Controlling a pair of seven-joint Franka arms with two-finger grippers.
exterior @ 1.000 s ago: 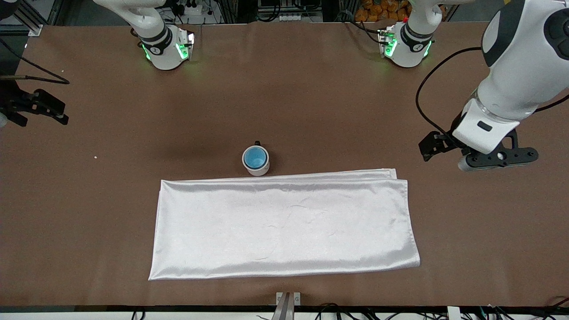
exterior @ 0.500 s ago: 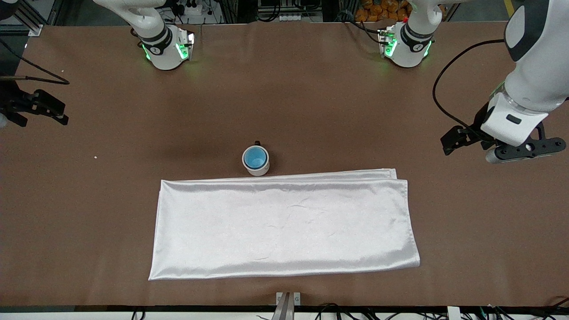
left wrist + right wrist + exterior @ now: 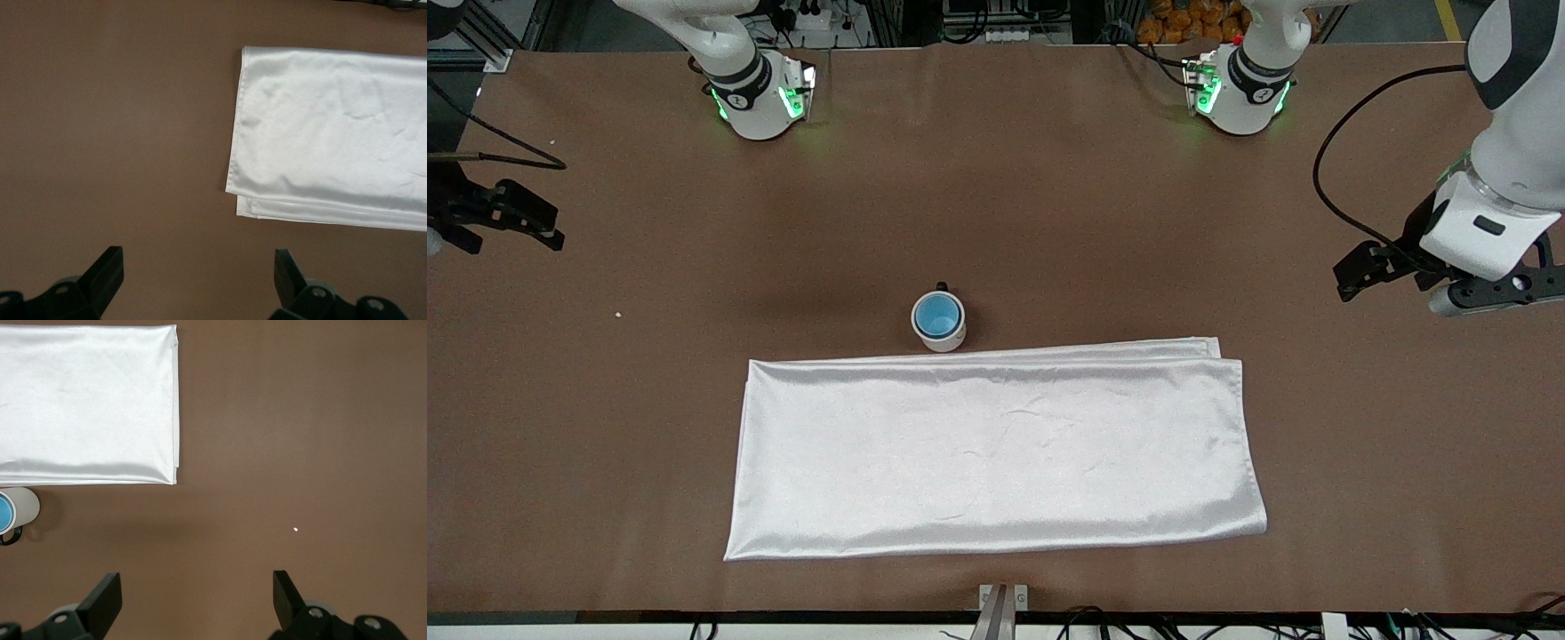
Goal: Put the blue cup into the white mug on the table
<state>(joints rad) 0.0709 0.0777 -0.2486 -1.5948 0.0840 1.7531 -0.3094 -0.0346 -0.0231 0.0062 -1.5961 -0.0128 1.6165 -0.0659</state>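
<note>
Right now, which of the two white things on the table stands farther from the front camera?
The white mug, with the blue cup inside it. The white cloth lies flat, nearer the camera.
</note>
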